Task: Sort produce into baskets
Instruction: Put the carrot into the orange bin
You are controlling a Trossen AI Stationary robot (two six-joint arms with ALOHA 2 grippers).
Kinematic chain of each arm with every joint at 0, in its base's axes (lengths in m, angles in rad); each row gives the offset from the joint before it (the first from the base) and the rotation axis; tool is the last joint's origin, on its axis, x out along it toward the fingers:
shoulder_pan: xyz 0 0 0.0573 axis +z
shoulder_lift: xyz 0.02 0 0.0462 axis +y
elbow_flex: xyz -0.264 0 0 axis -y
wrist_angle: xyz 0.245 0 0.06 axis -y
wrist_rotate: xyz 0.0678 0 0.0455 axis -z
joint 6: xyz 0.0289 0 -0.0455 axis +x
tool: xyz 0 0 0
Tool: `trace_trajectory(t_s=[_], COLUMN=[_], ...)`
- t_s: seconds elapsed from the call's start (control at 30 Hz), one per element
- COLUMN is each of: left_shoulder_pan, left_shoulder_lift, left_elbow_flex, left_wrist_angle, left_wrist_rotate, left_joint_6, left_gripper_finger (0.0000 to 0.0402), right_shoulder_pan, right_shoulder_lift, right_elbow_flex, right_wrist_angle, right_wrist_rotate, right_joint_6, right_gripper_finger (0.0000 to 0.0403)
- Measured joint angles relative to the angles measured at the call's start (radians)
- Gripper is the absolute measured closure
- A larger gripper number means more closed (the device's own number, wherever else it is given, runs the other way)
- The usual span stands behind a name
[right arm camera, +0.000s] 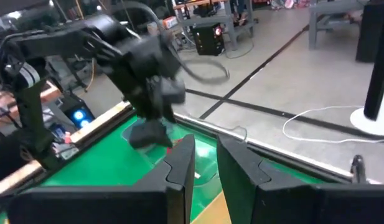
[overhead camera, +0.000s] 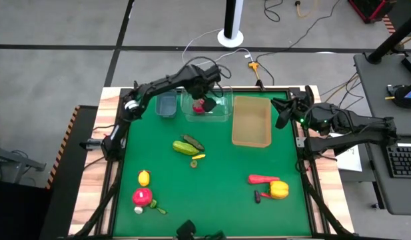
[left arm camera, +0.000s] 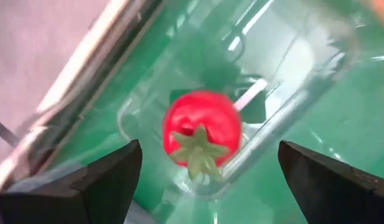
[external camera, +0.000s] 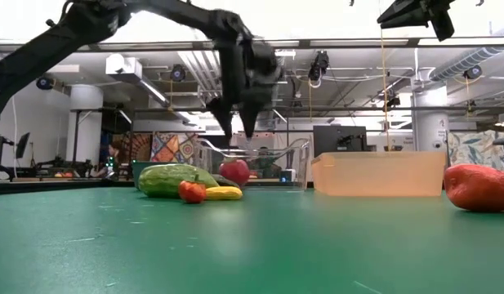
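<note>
My left hand (overhead camera: 206, 99) hung open over the clear tub (overhead camera: 222, 110), a red tomato (overhead camera: 199, 106) lying released inside. Across the tabletop (overhead camera: 218, 187) cucumber (overhead camera: 184, 147), lemon (overhead camera: 144, 177) and pepper (overhead camera: 279, 190) waited unsorted. My right hand (overhead camera: 282, 113) idled clenched, far right.

A red tomato (left arm camera: 201, 127) with a green star-shaped top lies in the clear tub (overhead camera: 222, 110) on green table (overhead camera: 218, 207).
</note>
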Motion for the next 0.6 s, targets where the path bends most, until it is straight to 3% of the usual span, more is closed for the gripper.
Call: trace_trajectory(t_s=[0.1,0.27,0.43,0.6], left_shoulder_pan=[-0.016,-0.063,-0.135,-0.248], left_shoulder_lift=[-0.029,-0.131,-0.286,-0.475], left_elbow_flex=[0.085,0.147,0.067,-0.096], left_wrist_angle=[-0.054,-0.056,-0.055,0.028], left_wrist_rotate=[-0.002,0.014,0.129,0.140], left_joint_6=[0.034,0.091,0.111,0.107], left_gripper_finger=[0.0048,0.0048,0.0048,0.0048], right_shoulder_pan=[0.000,0.000,0.001,0.022], right_shoulder_lift=[0.008,0.067,0.192,0.339], right_elbow_flex=[0.012,0.066,0.162,0.268], right_wrist_angle=[0.002,0.000,-0.136,-0.355], right_wrist_rotate=[-0.036,-0.223,-0.394,-0.488], right_joint_6=[0.030,0.027,0.027,0.028], right_gripper_finger=[0.0344,0.0344,0.0344,0.0344])
